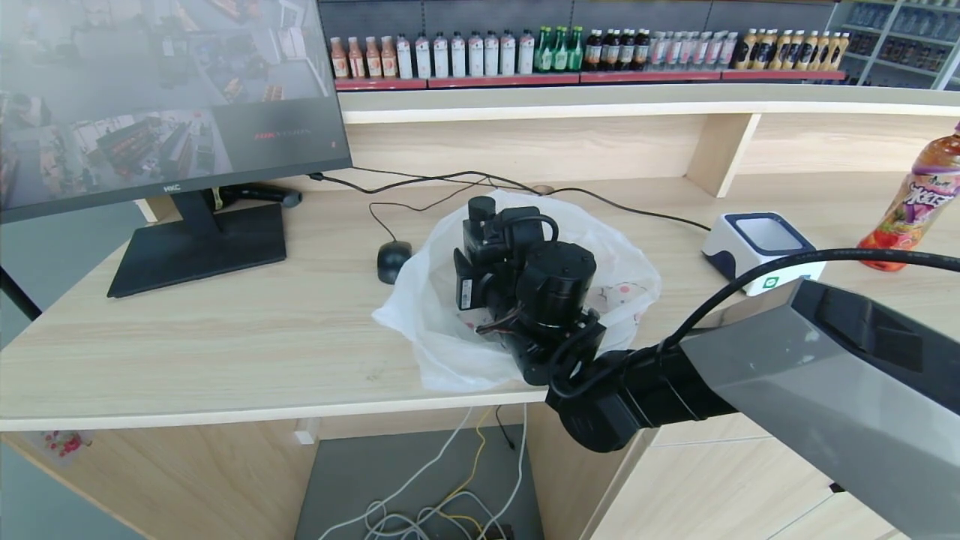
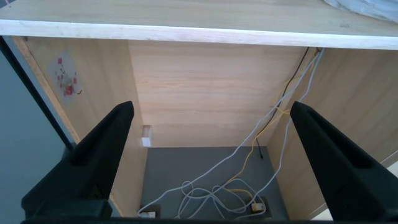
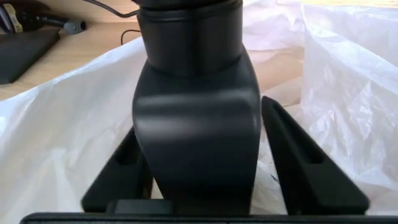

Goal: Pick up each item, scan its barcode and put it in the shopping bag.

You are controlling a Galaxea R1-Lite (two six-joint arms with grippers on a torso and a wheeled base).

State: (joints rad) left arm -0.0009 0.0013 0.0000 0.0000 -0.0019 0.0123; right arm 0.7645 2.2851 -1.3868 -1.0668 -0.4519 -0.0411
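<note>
Head view: right claw (image 1: 491, 244) grips black item (image 1: 481, 210) over bag (image 1: 442, 345); bottle (image 1: 919, 199) label colourful

Inside of the shopping bag (image 1: 435, 330) is hidden (the right arm (image 1: 555, 300) sits over it); the head view's edge crops the bottle (image 1: 919, 199).

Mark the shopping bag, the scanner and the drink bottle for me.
shopping bag (image 1: 442, 352), head view, front-left plastic wall.
scanner (image 1: 766, 234), head view, top window.
drink bottle (image 1: 916, 201), head view, label.
</note>
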